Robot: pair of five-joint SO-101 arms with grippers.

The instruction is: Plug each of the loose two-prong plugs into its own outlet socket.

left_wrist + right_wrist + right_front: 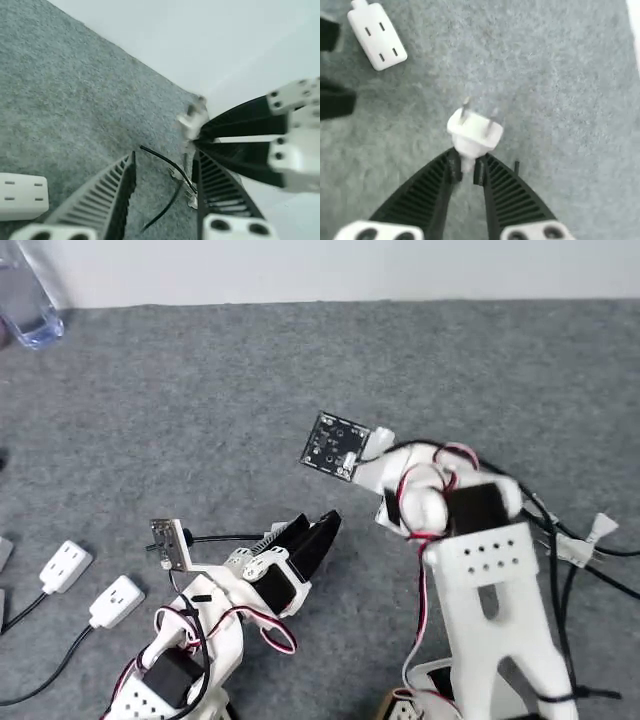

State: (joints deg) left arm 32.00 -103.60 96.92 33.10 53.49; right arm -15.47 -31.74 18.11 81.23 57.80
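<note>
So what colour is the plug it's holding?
It's a white two-prong plug, clearest in the right wrist view.

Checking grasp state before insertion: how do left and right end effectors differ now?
The right end effector is shut; the left end effector is open. The right end effector grips a white two-prong plug, prongs pointing outward; the left end effector holds nothing. Both have black ribbed fingers over the grey table.

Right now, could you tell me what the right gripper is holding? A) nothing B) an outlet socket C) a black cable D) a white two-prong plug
D: in the right wrist view the right gripper grips the base of a white two-prong plug, prongs pointing away from it.
</note>
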